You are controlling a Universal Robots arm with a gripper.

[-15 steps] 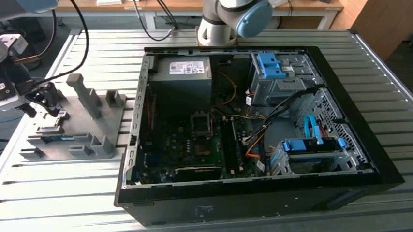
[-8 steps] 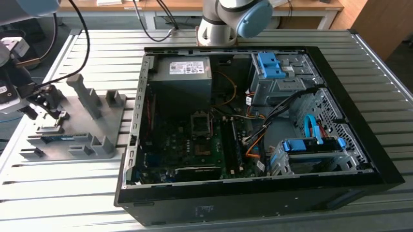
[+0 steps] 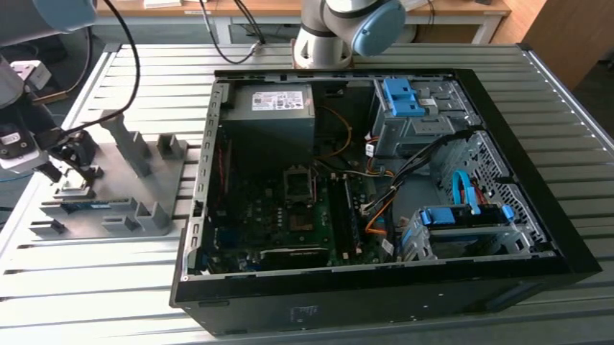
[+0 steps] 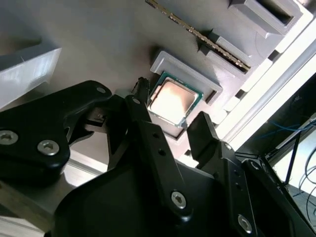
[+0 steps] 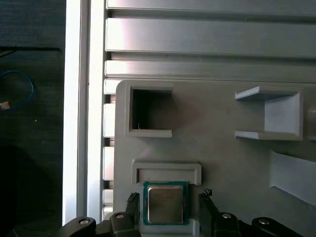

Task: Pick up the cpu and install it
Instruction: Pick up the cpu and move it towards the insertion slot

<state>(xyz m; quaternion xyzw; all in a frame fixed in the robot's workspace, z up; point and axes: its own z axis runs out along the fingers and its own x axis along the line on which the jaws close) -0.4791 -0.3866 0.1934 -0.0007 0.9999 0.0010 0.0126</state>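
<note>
Straddling the cpu (image 4: 174, 101) in its fixture (image 4: 98, 39), spread gripper (image 4: 170, 109) (2 fingers (image 4: 205, 131) seemingly clear)

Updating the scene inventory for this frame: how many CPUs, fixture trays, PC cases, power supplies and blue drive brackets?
CPU: 1
grey fixture tray: 1
PC case: 1
power supply: 1
blue drive brackets: 2
Total: 6
</note>
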